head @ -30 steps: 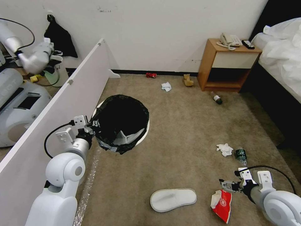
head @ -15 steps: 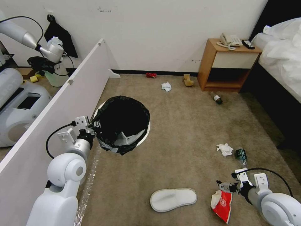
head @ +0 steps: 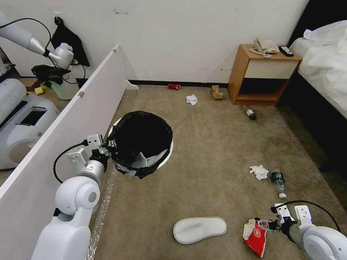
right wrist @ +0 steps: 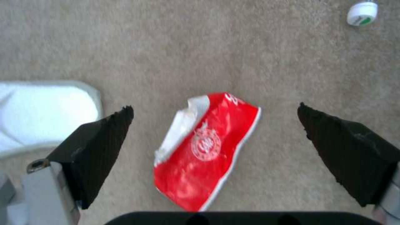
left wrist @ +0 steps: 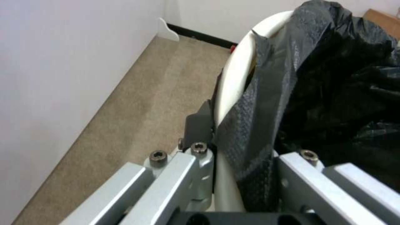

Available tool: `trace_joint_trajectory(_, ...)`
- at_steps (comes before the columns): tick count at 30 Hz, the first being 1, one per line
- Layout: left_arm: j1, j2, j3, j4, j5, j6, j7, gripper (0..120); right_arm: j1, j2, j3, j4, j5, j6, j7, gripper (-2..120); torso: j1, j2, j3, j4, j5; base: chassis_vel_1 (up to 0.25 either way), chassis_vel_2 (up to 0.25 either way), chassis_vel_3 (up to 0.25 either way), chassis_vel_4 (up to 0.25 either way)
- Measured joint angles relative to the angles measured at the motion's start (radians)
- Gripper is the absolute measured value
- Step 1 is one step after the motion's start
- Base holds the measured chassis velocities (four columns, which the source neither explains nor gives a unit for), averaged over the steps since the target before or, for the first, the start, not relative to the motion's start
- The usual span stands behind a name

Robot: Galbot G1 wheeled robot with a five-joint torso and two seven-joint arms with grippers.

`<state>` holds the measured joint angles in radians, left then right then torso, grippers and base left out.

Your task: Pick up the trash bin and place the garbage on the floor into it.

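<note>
Two jaws: left gripper [head: 108, 145] clamping trash bin [head: 141, 144], right gripper [right wrist: 214, 137] wide

red-white wrapper [right wrist: 204, 150], black-lined white bin [head: 139, 142], beige carpet [head: 209, 151]

1. A bedroom, hotel-style, is seen: a bed [head: 325, 68] with rumpled white linen is set along the right.
2. A wooden nightstand [head: 262, 74] is placed against the white wall [head: 198, 36], and a corded telephone [head: 265, 46] is carried on it.
3. Beige carpet [head: 217, 151] is laid throughout, and a white disposable slipper [head: 199, 229] is left on it.
</note>
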<state>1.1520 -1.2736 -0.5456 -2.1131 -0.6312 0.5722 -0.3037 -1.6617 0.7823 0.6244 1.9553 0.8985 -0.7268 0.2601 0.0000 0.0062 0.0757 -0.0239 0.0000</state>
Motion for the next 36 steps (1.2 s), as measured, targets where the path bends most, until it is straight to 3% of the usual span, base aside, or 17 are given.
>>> trace_joint_trajectory(18, 0.003, 0.001, 0.006, -0.002, 0.008, 0.000, -0.002, 4, 0.156, 0.091, -0.107, -0.191, 0.014, 0.064, -0.040, 100, 0.000, 0.000, 0.000, 0.0000, 0.0001, 0.000, 0.000, 0.000, 0.000)
trace_joint_trajectory(36, 0.008, 0.008, 0.004, -0.011, 0.006, 0.000, -0.004, 4, 0.146, 0.114, -0.090, -0.282, -0.014, 0.088, -0.059, 100, 0.000, 0.000, 0.000, -0.0001, 0.0000, 0.000, 0.000, 0.000, 0.000)
